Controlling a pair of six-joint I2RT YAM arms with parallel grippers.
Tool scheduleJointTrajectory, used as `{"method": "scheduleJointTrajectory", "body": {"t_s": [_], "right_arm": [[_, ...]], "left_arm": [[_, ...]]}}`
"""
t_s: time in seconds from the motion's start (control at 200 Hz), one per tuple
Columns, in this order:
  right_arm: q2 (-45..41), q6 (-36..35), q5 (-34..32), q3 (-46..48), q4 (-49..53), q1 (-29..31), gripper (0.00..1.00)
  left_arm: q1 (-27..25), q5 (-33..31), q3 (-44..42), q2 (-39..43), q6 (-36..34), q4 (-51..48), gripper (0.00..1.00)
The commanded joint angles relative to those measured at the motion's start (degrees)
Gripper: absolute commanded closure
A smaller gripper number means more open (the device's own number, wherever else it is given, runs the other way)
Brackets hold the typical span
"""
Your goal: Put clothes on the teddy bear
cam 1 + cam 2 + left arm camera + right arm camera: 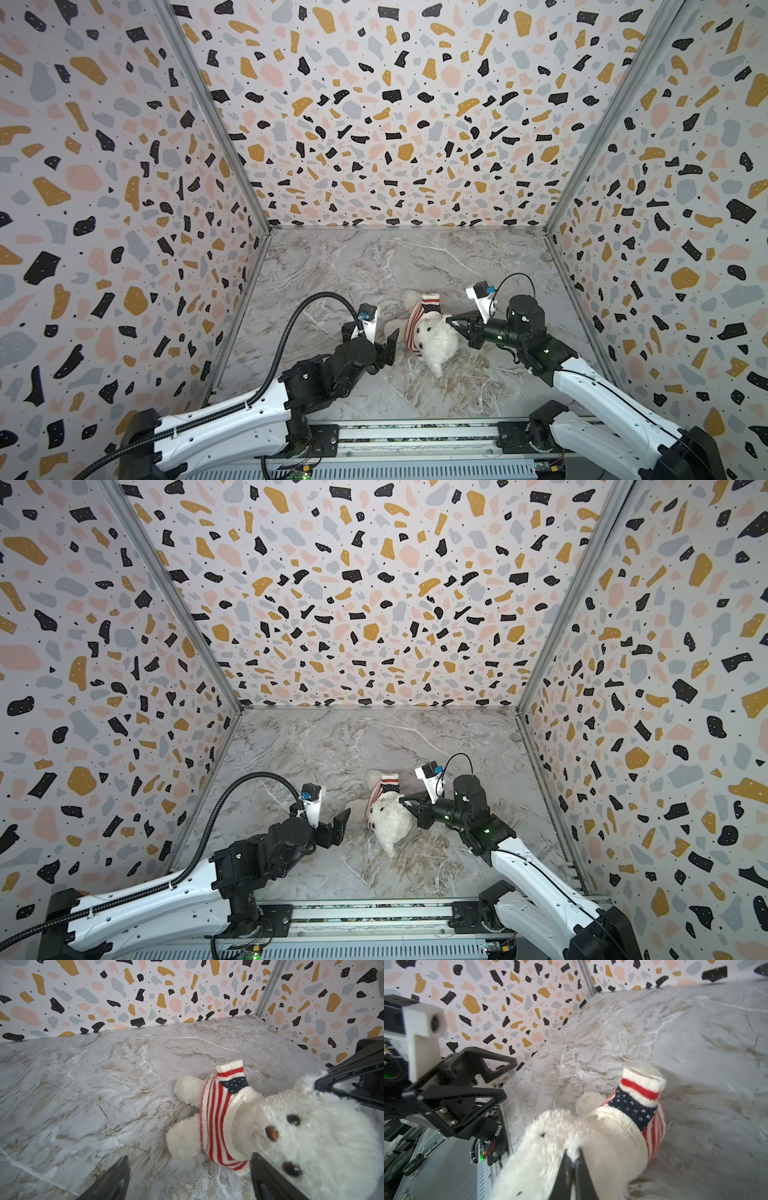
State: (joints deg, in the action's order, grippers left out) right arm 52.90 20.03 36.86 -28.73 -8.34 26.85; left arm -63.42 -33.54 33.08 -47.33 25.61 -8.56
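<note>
Sweater on the bear, final fitting in hand.
The teddy bear (436,338) is held up by its head between both arms, with the striped sweater (415,328) round its body. The right pincer (572,1153) is clamped on its head fur, and the left pincer (507,1077) stands apart just beside it. I cannot tell whether both arms are sleeved, so the next move likely calls for tugging the sweater straight.

The fluffy white plush teddy bear (436,338) has black bead eyes and a brown nose. Its small knitted top (216,1122) is striped red and cream, with a navy patch flecked white. The marbled stone-look worktop (365,266) is grey, veined white and tan. The terrazzo-print walls (374,104) are pale, blotched black, mustard, pink and blue-grey.
</note>
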Motion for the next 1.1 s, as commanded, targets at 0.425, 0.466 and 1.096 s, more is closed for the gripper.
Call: {"method": "scheduleJointTrajectory", "body": {"t_s": [0.425, 0.466, 1.096], "right_arm": [[5.3, -2.1, -6.7, 1.0, 3.6, -7.7, 0.92], [5.9, -2.1, -7.8, 1.0, 4.1, -8.1, 0.88], [3.2, -3.3, -15.1, -1.6, 9.4, -8.4, 0.36]], "left_arm": [[16.6, 18.8, 0.9, -10.7, 7.0, 8.2, 0.18], [18.5, 21.8, 0.7, -12.1, 7.6, 9.2, 0.19], [23.7, 25.7, 5.9, -31.2, 7.1, 16.3, 0.31]]}}
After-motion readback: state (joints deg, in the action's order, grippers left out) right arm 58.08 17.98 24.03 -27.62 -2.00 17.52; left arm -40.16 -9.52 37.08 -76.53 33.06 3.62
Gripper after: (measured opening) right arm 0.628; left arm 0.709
